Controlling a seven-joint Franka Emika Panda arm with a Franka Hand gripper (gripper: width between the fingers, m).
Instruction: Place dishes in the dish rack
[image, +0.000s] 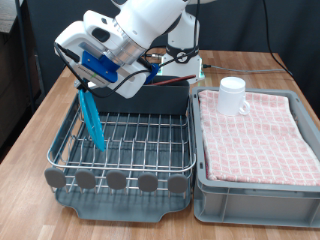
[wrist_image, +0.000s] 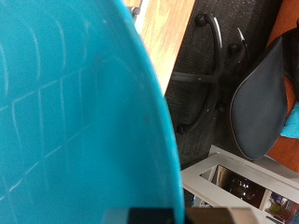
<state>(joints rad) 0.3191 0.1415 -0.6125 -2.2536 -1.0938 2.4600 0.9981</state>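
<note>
Exterior view: gripper (image: 84, 88) sits above the exterior view's left part of the dish rack (image: 125, 140), tilted, with the light-blue plate (image: 92, 120) hanging edge-down from it. The plate reads as a thin teal sliver standing nearly upright, its lower edge down among the silver wires near the rack's left side. I cannot tell whether that edge already rests on the wires or hangs just above them.

Fingers: closed on the plate's upper rim as far as the exterior view shows; the fingers show below the blue camera mount. Wrist view agrees: the plate (wrist_image: 75, 121) fills most of the picture as a curved teal surface right against the camera. Beyond its rim, wooden table (wrist_image: 168, 37) and an office chair (wrist_image: 266, 103) on the floor.

Other items: white mug (image: 233, 95) stands upright on the pink checked cloth (image: 255, 130) in the grey crate (image: 250, 195), at the exterior view's right, well apart from the gripper. Wooden spoon likely the reddish-brown handle at the back of the rack in the exterior view.

Judgement: step in hand is racking plate, 1 of 3 dishes; no dish sits free in the rack yet. The release calls for the plate's lower edge seated between 2 wires so it stays upright, then a small, straight opening so the rim is not dragged sideways. Risk: plate tipping flat if let go while tilted.
</note>
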